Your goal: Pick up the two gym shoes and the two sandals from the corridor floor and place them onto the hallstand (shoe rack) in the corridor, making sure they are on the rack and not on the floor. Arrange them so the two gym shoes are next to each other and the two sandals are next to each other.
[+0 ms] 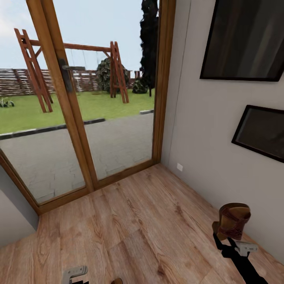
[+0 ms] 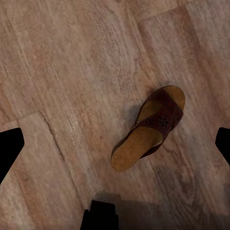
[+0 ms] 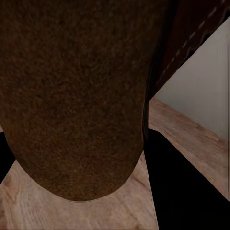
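Right claw [image 1: 225,239] pinching one sandal [image 1: 233,220], left claw [image 2: 115,143] spread above second sandal [image 2: 149,127]

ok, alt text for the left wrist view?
A single brown sandal with a tan insole and patterned strap lies flat on the wood-plank corridor floor, seen from above. The left gripper hangs over it with its dark fingertips at the frame edges, spread wide.

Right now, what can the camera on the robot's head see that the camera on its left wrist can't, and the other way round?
Head view only: the glass door onto a garden, two dark pictures on the wall, and a sandal held up in the right claw. Left wrist view only: the whole of a second sandal lying flat on the floor, sole down. Both show the wooden plank floor.
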Tool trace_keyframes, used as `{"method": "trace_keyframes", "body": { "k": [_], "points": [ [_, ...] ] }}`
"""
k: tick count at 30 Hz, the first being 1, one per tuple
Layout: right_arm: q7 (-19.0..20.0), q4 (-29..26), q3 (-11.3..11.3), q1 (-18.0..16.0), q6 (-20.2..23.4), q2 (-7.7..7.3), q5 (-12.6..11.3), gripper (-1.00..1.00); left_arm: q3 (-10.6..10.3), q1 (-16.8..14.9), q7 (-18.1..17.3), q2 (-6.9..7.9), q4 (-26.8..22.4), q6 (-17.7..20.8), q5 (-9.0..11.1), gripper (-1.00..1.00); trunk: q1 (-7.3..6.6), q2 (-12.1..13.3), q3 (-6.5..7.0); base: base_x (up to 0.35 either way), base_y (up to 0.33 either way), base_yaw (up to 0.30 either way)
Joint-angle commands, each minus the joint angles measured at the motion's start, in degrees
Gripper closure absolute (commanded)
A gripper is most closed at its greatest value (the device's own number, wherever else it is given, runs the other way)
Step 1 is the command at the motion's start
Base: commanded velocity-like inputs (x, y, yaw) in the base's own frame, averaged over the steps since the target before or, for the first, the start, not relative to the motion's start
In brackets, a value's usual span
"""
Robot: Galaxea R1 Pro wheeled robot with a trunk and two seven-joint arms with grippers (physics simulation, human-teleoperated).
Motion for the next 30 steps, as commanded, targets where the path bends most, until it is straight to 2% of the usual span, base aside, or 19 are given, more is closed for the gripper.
{"method": "trace_keyframes", "body": {
  "k": [1, 17, 30],
  "points": [
    [0.15, 0.05, 0.02, 0.0, -0.41, 0.02, -0.32, 1.0, 0.0, 0.0, 0.0, 0.0, 0.0, 0.0, 0.0, -1.0, 0.0, 0.0, 0.0, 0.0, 0.0, 0.0],
    [0.18, 0.23, 0.01, -0.03, -1.25, 0.04, -0.63, 1.0, -0.1, 0.0, -0.04, 0.09, 0.0, -0.03, -0.11, -1.0, 0.0, 0.0, 0.28, 0.0, 0.0, -0.075],
    [0.38, 1.33, 0.42, -0.14, -1.43, 0.34, -0.37, 1.0, -0.26, 2.83, -0.25, -0.02, 4.2, 0.81, 0.21, -1.0, 0.0, 0.0, 0.28, 0.0, 0.0, 0.0]
  ]
}}
